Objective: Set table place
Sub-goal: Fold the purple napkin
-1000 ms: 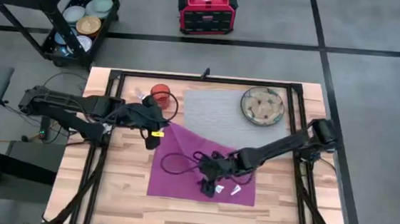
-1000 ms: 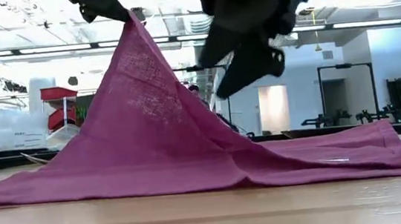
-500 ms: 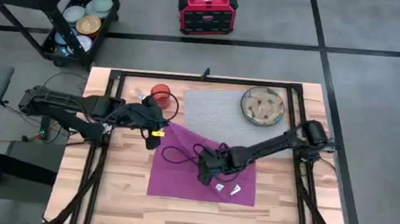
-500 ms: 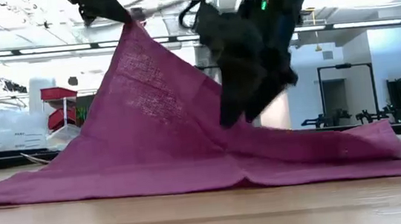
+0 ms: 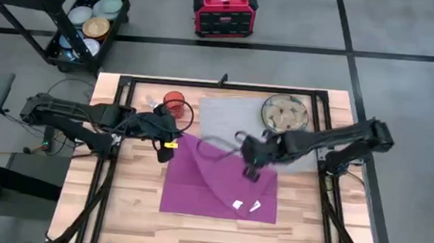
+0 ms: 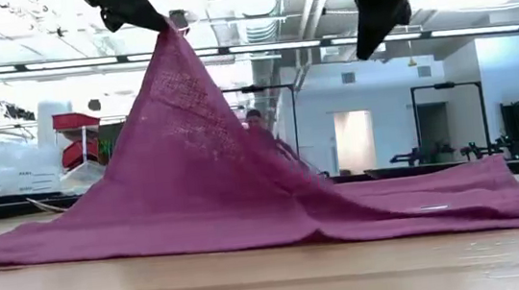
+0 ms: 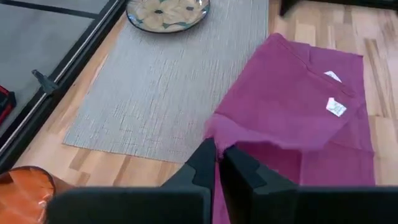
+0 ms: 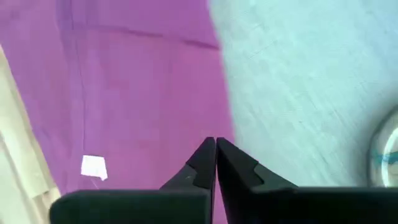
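Now the right pincer [image 5: 252,173], fingers together and empty, has lifted off the napkin [image 5: 220,185] toward centre frame; left pincer [image 5: 170,147] still clamps one corner, so spreading continues.

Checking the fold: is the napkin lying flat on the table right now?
No. The left hand is shut on one corner of the napkin, lifting it into a peak; the rest lies spread on the table.

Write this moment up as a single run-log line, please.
left hand: shut on napkin corner, lifted | right hand: shut, empty, above mat edge | plate: on mat
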`<state>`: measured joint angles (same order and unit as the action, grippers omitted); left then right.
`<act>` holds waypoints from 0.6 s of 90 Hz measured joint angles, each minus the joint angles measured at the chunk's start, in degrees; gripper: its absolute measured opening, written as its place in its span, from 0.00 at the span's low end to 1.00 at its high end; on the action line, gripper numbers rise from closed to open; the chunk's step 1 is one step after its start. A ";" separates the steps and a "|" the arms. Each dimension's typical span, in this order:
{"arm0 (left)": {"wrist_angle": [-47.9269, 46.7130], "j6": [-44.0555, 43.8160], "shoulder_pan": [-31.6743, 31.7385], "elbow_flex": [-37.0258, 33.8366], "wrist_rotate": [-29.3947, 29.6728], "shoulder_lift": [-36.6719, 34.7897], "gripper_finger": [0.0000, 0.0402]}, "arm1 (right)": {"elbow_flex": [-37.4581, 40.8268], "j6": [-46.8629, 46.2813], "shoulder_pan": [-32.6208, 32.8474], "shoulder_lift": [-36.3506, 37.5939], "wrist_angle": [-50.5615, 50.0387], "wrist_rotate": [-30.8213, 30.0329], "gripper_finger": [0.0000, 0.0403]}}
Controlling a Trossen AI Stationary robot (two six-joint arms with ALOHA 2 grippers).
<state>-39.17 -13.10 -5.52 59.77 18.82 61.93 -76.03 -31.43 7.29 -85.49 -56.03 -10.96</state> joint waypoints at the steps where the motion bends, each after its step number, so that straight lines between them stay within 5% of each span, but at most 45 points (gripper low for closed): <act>1: 0.01 0.00 0.00 0.00 -0.03 0.00 0.00 | 0.00 0.03 -0.39 0.39 0.16 0.25 0.00; 20: -0.06 0.44 0.00 0.00 -0.21 0.00 0.00 | 3.97 2.01 1.03 3.81 16.32 5.72 0.10; 40: -2.19 0.52 0.00 0.00 -0.34 0.00 0.00 | 7.05 3.48 7.80 -5.90 35.11 7.37 0.42; 54: -2.53 0.37 0.00 0.00 -0.34 0.00 0.00 | 6.99 2.95 9.16 -12.85 38.53 7.08 0.63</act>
<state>-41.69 -12.73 -5.52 59.77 18.48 61.93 -69.04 -28.48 16.45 -98.34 -17.50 -3.88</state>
